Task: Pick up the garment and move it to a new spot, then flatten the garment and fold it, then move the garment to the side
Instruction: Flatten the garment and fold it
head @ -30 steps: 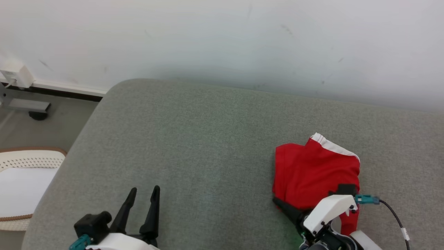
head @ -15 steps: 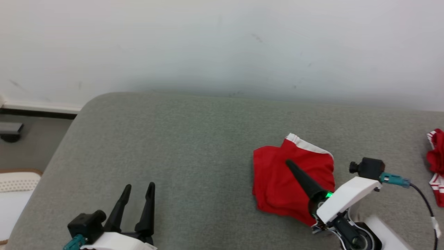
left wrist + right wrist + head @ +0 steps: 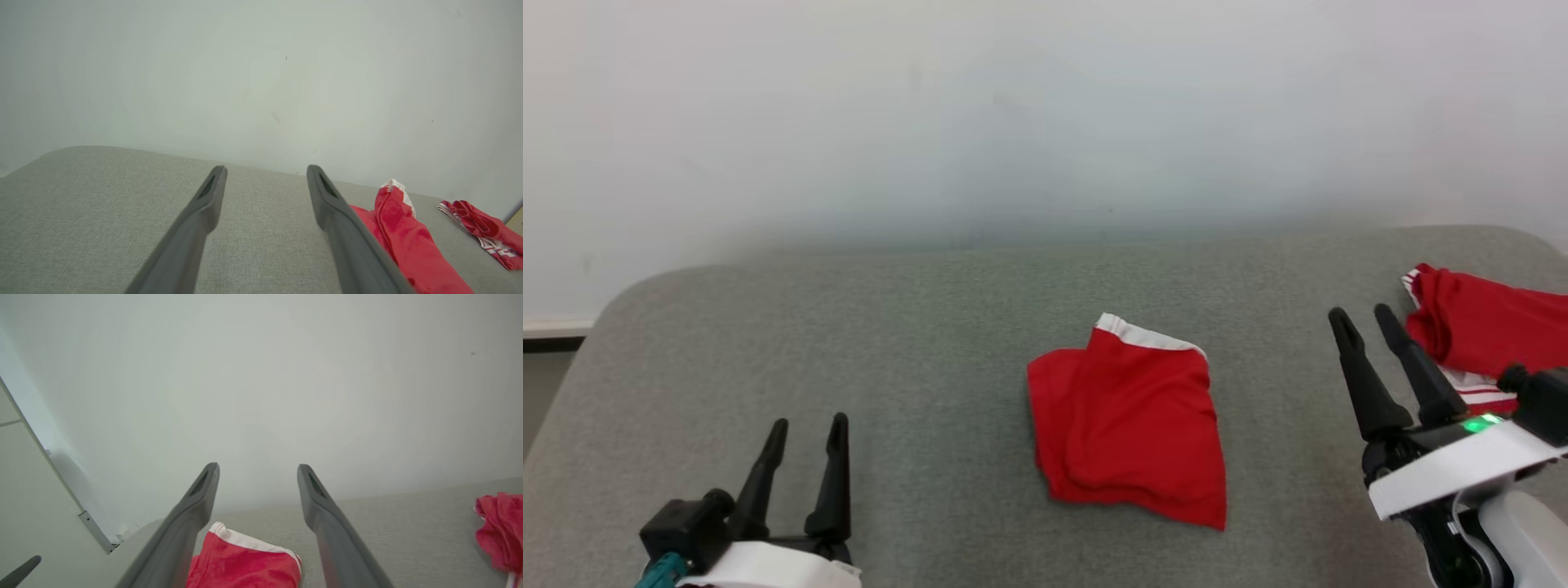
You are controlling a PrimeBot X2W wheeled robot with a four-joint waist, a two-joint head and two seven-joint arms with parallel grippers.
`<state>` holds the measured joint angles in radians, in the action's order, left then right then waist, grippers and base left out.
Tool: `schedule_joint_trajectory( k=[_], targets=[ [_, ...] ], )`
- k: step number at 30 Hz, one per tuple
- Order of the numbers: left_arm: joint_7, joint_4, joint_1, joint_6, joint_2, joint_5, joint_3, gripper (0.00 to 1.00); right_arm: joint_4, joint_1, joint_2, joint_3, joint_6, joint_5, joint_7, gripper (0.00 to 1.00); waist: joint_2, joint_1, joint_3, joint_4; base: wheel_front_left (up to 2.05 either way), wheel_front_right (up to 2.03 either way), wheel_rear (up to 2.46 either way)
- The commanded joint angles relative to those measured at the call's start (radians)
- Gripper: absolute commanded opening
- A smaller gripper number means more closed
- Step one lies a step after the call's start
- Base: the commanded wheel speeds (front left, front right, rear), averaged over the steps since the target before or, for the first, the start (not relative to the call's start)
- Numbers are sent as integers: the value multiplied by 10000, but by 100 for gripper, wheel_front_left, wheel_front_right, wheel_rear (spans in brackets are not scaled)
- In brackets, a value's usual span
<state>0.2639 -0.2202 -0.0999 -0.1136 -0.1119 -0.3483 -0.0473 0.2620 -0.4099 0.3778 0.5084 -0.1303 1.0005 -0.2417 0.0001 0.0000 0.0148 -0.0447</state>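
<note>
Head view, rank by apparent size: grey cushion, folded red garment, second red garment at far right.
1. grey cushion
2. folded red garment
3. second red garment, though the frame edge crops it, so this is unsure

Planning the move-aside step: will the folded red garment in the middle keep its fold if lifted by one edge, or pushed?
Probably floppy: the folded red garment lies in soft, uneven layers, so a one-edge lift would likely unfold it. Likely light: thin cloth, nearly flat. Pushed, it may bunch rather than slide; the grey cushion looks coarsely woven.
</note>
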Motion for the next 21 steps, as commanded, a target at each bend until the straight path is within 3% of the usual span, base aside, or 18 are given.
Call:
schedule_joint_trajectory(
  k=[1, 6, 9, 14, 21],
  targets=[
    [-1, 66, 131, 30, 15, 121, 75, 100, 111, 277, 61, -127, -3, -362, -85, 100, -1, 0, 2, -190, 0, 0, 0],
    [-1, 216, 149, 11, 139, 385, 357, 100, 396, 899, -293, -1521, -3, -2181, -233, 100, -1, 0, -17, -406, 0, 0, 0],
    [-1, 323, 185, -2, 215, 634, 572, 100, 79, 1517, -856, -2750, -3, -3173, -226, 100, -1, 0, -42, -473, 0, 0, 0],
    [-1, 492, 324, -82, 334, 904, 784, 100, -559, 2555, -1681, -3872, -3, -4923, -229, 100, -1, 0, -99, -578, 0, 0, 0],
    [-1, 514, 408, -126, 499, 1074, 922, 100, -414, 2860, -2393, -3758, -1, -5865, -230, 100, -1, 0, -228, -655, 0, 0, 0]
  ],
)
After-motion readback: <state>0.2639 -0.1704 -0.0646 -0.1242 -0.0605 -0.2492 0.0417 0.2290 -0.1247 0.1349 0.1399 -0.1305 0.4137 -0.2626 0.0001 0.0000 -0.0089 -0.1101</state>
